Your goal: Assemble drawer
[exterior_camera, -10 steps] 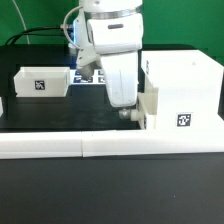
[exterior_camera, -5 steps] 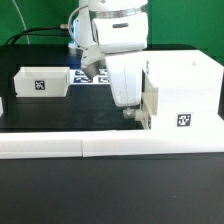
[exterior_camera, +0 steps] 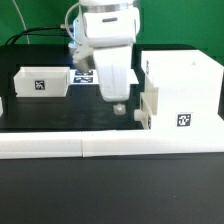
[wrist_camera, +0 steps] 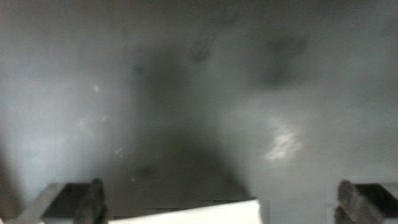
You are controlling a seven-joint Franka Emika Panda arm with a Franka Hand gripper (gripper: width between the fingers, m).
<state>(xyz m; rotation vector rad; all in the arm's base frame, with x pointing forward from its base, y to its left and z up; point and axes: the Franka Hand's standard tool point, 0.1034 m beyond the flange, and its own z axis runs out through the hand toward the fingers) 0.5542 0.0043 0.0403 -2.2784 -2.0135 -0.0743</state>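
Observation:
The drawer housing (exterior_camera: 183, 85) stands tall at the exterior view's right. One knobbed tray (exterior_camera: 150, 108) sits partly slid into its lower opening, knob (exterior_camera: 135, 114) facing left. A second tray (exterior_camera: 42, 82) lies apart at the left, its tag facing the camera. My gripper (exterior_camera: 118, 106) hangs just left of the inserted tray's knob, apart from it. In the wrist view my gripper (wrist_camera: 217, 206) is open, with the fingertips (wrist_camera: 73, 200) wide apart and nothing between them. A white corner (wrist_camera: 199, 214) shows below them over the dark table; I cannot tell which part it belongs to.
A long low white barrier wall (exterior_camera: 100, 146) runs along the front of the black table. The marker board (exterior_camera: 88, 77) lies behind the arm. Another white part (exterior_camera: 2, 104) shows at the far left edge.
The gripper swung right toward the housing and the tray, then drew back left and slightly up. The tray has slid slightly further into the housing; the housing has not visibly moved.

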